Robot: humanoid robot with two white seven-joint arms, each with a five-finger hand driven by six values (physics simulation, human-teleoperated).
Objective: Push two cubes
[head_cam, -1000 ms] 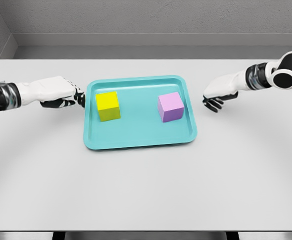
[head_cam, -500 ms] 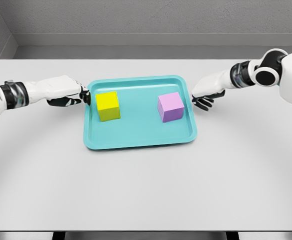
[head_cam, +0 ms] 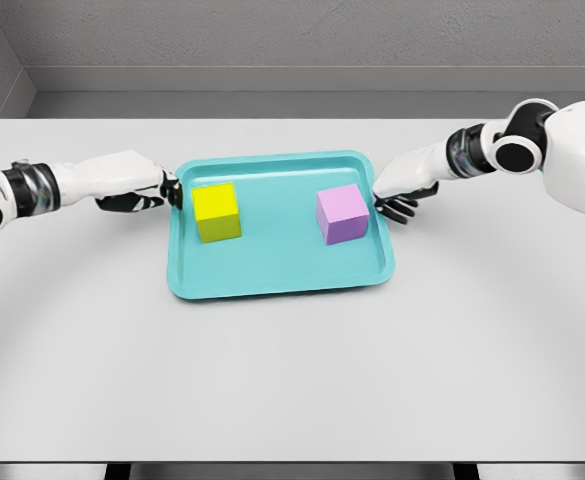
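Observation:
A yellow cube (head_cam: 216,212) sits in the left half of a teal tray (head_cam: 272,275). A pink cube (head_cam: 341,214) stands in the tray's right half. My left hand (head_cam: 157,192) is at the tray's left rim, a short gap from the yellow cube, its fingers loosely curled and holding nothing. My right hand (head_cam: 397,200) reaches over the tray's right rim, just right of the pink cube, fingers relaxed and empty. I cannot tell whether either hand touches the rim.
The tray lies in the middle of a white table (head_cam: 292,380). A grey wall (head_cam: 292,40) runs behind the table's far edge.
My right hand has moved left from well clear of the tray to its right rim. My left hand has edged right to the left rim. Both cubes stay put.

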